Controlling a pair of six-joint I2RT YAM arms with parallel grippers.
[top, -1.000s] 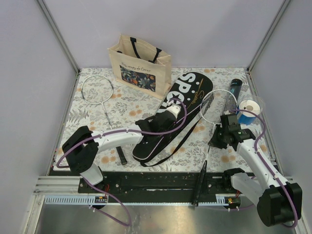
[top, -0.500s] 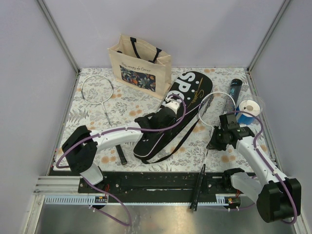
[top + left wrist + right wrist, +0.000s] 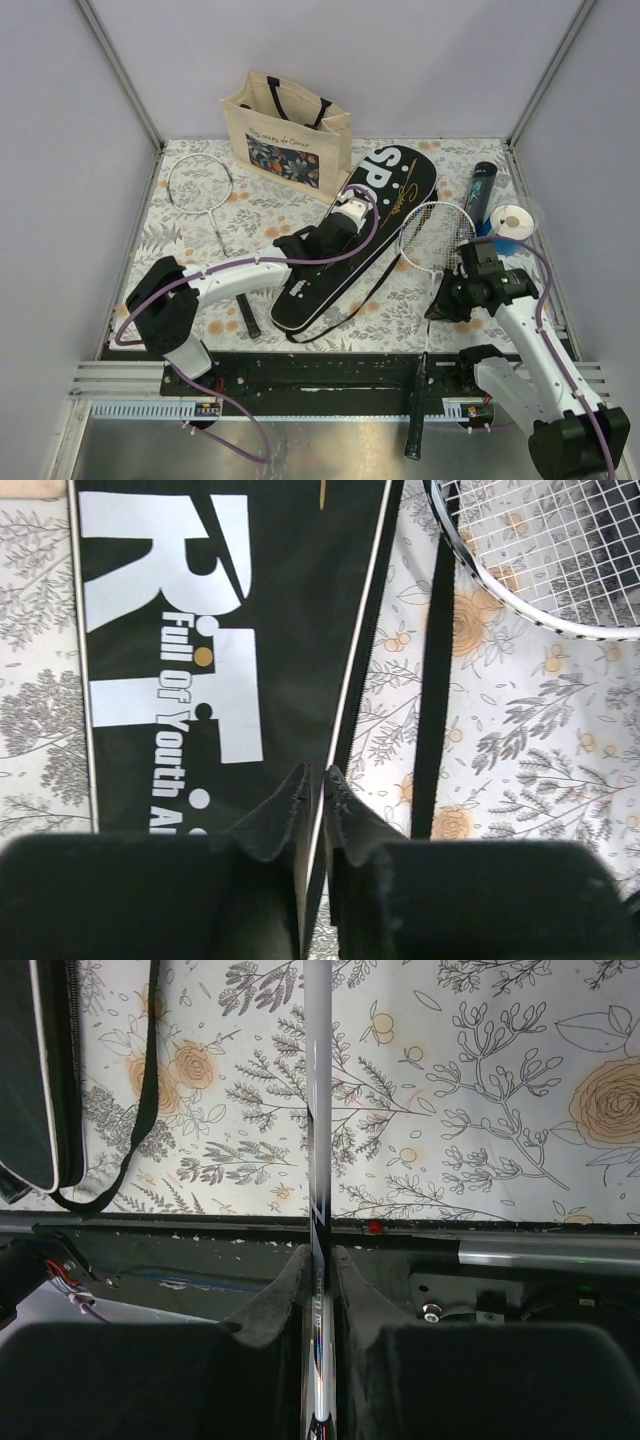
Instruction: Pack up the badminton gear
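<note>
The black racket cover (image 3: pixel 385 180) lettered "SPORT" lies slanted in the middle of the table. My left gripper (image 3: pixel 345 235) is at its right edge. In the left wrist view that gripper (image 3: pixel 314 775) is shut on the cover (image 3: pixel 300 600), with the white piping between the fingers. One racket (image 3: pixel 435 235) lies right of the cover, its handle past the front rail. My right gripper (image 3: pixel 445 300) is shut on its shaft (image 3: pixel 316 1110), seen between the pads of the gripper (image 3: pixel 318 1255). A second racket (image 3: pixel 200 185) lies at the far left. A long black tube (image 3: pixel 482 185) lies at the back right.
A beige floral tote bag (image 3: pixel 290 135) stands at the back. A blue-and-white roll (image 3: pixel 512 222) sits by the right wall next to the tube. The cover's black strap (image 3: pixel 360 295) loops on the floral cloth (image 3: pixel 190 240). Metal frame posts edge the table.
My right gripper has drawn the racket toward the near edge, so its handle now overhangs the rail. My left gripper has moved toward the back, and the cover's near end shifted slightly to the left.
</note>
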